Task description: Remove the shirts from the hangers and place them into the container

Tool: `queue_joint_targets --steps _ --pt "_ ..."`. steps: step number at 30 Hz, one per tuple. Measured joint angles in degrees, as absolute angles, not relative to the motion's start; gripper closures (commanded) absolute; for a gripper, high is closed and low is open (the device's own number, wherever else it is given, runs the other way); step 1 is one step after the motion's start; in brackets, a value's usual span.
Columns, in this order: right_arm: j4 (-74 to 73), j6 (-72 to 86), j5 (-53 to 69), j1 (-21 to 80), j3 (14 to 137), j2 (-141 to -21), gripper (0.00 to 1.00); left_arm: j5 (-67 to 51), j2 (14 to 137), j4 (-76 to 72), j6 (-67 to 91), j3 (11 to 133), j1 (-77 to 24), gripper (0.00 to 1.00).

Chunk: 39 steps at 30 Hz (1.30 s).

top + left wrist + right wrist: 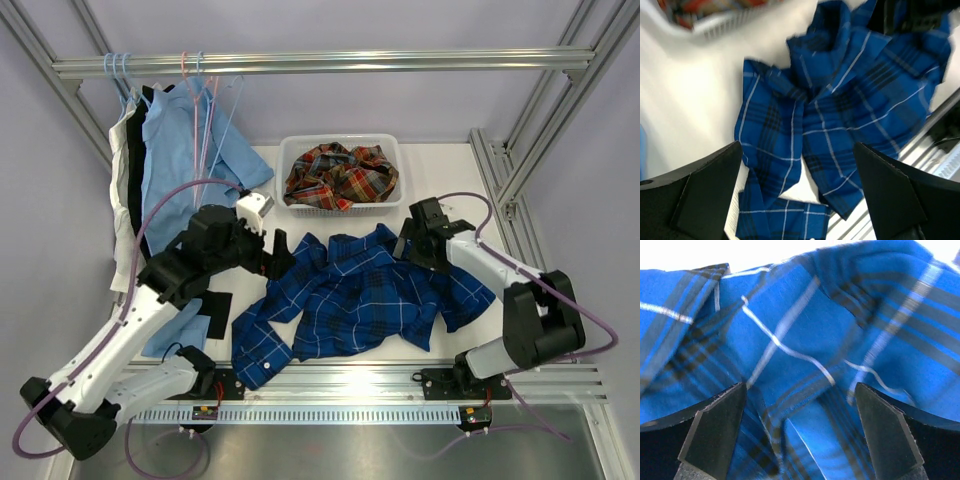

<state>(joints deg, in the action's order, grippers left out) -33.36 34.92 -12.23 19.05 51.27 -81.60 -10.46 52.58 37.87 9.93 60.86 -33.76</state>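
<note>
Blue shirt (pixel 360 295) at front rail (pixel 400 375)

Top cam: fixed, high and behind the left arm (pixel 120 320) and right arm (pixel 530 320), looking down and forward over the whole worktop (pixel 440 170). The container (pixel 392 146) and hanging rail (pixel 320 62) are in frame.
Left wrist cam: looks down past the left claw (pixel 797 150) from well above the blue checked shirt (pixel 830 115). Blurred container rim top left, right arm's dark end top right.
Right wrist cam: looks past the right claw (pixel 800 387), very near the same shirt; cloth fills the frame.
Overlap: all three see that shirt. Top and left wrist also share the container.
</note>
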Motion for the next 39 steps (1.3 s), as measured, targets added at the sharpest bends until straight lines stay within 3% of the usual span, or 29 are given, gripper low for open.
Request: queue_joint_targets --steps 3,4,6,7,9,17,23,31,39 --pt "-31.3 36.0 -10.7 19.0 52.9 -86.5 0.16 -8.4 54.0 34.3 10.4 54.9 -34.0 0.01" --pt "-30.7 36.2 -10.3 19.0 53.2 -87.5 0.35 -7.3 54.4 33.2 10.6 53.0 -34.0 0.01" --pt "-29.5 36.7 -9.5 19.0 53.5 -89.2 0.55 -5.0 55.2 30.8 11.2 49.8 -34.0 0.01" --pt "-29.2 36.8 -9.3 19.0 53.7 -89.9 0.78 -3.7 55.5 29.4 11.6 48.1 -34.0 0.01" --pt "-28.4 36.9 -9.0 19.0 53.8 -90.4 1.00 -1.5 55.9 27.8 12.1 45.8 -34.0 0.01" --pt "-26.6 23.9 -8.0 20.3 56.5 -85.0 1.00 6.3 56.4 24.4 12.8 44.5 -33.9 0.01" --pt "-23.9 10.7 -6.0 23.9 71.0 -83.6 1.00 8.2 56.4 22.7 13.0 44.4 -33.7 0.01" --pt "-24.6 -5.3 -4.9 28.1 93.2 -96.4 1.00 9.1 56.4 21.6 13.0 44.1 -33.6 0.01" --pt "-25.8 -16.8 -6.2 29.9 103.1 -110.5 1.00 9.5 56.4 21.0 13.0 43.5 -33.4 0.01"
